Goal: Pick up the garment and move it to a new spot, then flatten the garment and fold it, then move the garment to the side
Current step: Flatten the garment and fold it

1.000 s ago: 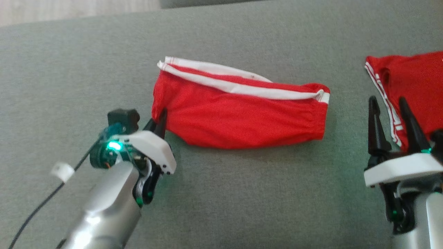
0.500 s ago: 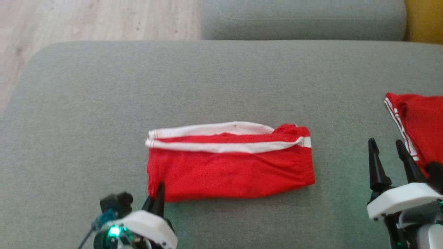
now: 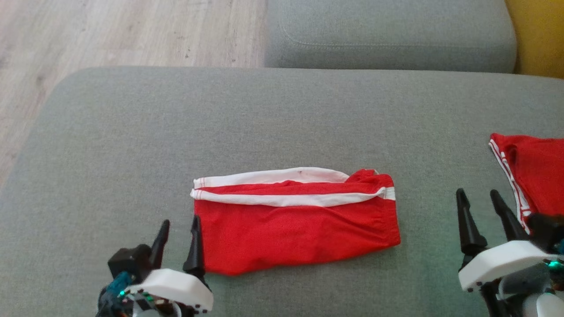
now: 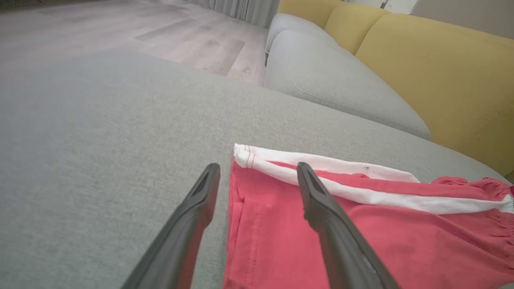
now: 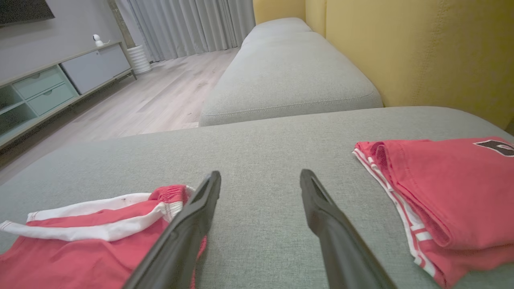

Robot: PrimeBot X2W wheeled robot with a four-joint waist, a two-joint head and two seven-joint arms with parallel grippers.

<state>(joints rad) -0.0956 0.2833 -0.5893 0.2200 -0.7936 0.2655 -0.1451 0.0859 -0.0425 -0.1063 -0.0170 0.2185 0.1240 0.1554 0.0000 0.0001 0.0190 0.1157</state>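
The garment [image 3: 295,224] is a red pair of shorts with white stripes, folded into a flat band in the middle of the grey cushion [image 3: 132,154]. My left gripper [image 3: 180,221] stands open at its near left corner with nothing between the fingers. In the left wrist view the left gripper [image 4: 257,166] has one finger over the garment [image 4: 401,241] edge and the other over bare cushion. My right gripper [image 3: 477,192] is open and empty to the right of the garment. In the right wrist view the right gripper [image 5: 261,173] points over bare cushion, with the garment [image 5: 80,249] at lower left.
A second folded red garment [image 3: 535,171] with thin white stripes lies at the cushion's right edge, close beside my right gripper. A further grey cushion [image 3: 387,39] sits behind, with a yellow backrest [image 3: 537,35] to the right and wooden floor [image 3: 110,31] beyond the left edge.
My left gripper has opened and let go of the garment's near left corner. The head camera has tilted, so the whole picture has shifted. The right gripper stays open.
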